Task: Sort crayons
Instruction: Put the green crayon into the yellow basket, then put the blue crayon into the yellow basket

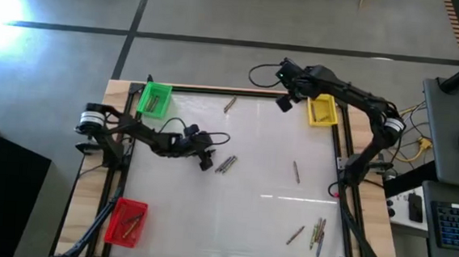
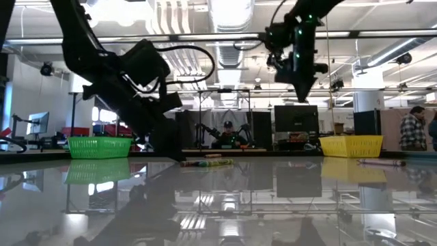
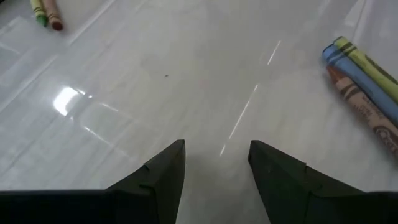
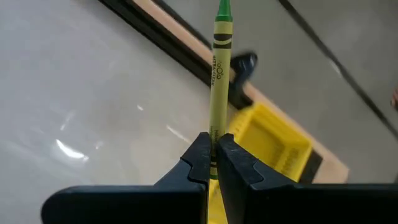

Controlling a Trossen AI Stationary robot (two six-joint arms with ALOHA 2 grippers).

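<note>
The table (image 1: 233,185) is white and glossy w/ a pale wood edge and a dark frame; it mirrors the ceiling lights. Three small plastic bins w/ slotted walls stand on it: green bin (image 1: 154,99) at far left, yellow bin (image 1: 321,110) at far right, red bin (image 1: 127,221) at near left; each has crayons inside.

The right gripper (image 4: 212,163) is up in the air just left of the yellow bin, its fingers pressed together on a yellow-green crayon (image 4: 218,81). This crayon is a thin round stick in a paper wrapper w/ black bands and a green tip; there is print along the wrapper but I cannot read it.

The left gripper (image 3: 216,167) is low over the table at centre-left, dark wedge-shaped fingers apart, holding nothing, bare table between them. Just right of it lies a small bundle of crayons (image 1: 225,164), touching each other; in the left wrist view they are blue, yellow and reddish-brown, wrapper print not readable.

Other crayons are scattered: two side by side far centre, one (image 1: 296,171) right of centre, a group (image 1: 317,231) at near right.
</note>
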